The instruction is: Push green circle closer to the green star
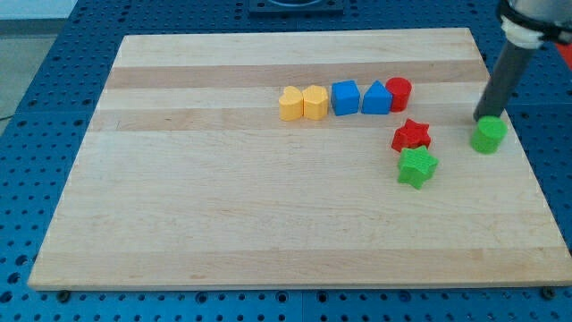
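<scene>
The green circle (489, 136) lies near the board's right edge. The green star (416, 167) lies to its left and a little lower, apart from it. My tip (483, 117) stands at the green circle's upper left edge, touching or almost touching it. The dark rod rises from there toward the view's top right corner.
A red star (411, 135) sits just above the green star, touching it. A row runs along the upper middle: yellow heart (290, 104), yellow hexagon (315, 102), blue cube (345, 97), blue triangle (376, 98), red circle (399, 92). The wooden board (223, 206) ends close to the green circle's right.
</scene>
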Tool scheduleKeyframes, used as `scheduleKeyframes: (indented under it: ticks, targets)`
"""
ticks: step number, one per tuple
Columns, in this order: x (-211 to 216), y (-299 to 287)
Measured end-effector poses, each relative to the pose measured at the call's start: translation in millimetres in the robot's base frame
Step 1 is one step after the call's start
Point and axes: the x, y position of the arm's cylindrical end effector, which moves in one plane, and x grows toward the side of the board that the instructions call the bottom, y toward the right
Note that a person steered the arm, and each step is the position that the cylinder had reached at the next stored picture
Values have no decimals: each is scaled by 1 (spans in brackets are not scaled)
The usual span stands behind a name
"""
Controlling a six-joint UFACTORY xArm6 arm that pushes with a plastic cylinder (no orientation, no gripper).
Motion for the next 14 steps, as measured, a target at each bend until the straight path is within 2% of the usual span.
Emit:
scheduleKeyframes:
  ticks: [1, 3, 5, 6, 7, 8, 10, 12, 13, 14]
  targets:
    - [29, 0]
    - [3, 24]
    - [59, 36]
    - [63, 38]
    - [36, 47]
    - [36, 35]
    - [88, 24]
    - [20, 31]
    - [19, 6]
    - [54, -6]
